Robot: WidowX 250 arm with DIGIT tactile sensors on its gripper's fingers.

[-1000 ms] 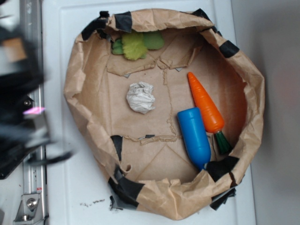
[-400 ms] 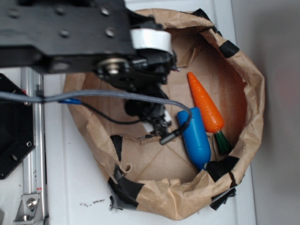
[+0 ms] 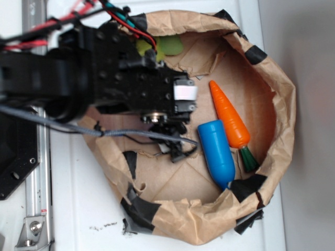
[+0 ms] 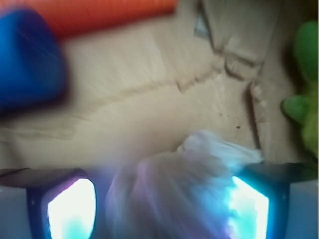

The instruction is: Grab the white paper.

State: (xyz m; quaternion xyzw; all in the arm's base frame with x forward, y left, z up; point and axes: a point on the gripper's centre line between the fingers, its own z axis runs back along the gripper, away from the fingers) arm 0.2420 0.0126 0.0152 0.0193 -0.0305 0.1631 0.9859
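Exterior view: the black arm reaches over the brown paper basin (image 3: pixel 272 94) on the white counter (image 3: pixel 84 209), and its tool (image 3: pixel 172 149) hangs low over the basin floor, hiding the white paper beneath it. A blue bottle (image 3: pixel 215 151) lies just right of the tool, touching an orange carrot (image 3: pixel 229 114).

Wrist view: the white paper (image 4: pixel 174 194) sits between the two glowing fingers (image 4: pixel 72 206), blurred. The fingers stand spread on either side of it; whether they press on it I cannot tell. A green toy (image 4: pixel 304 94) lies at right.
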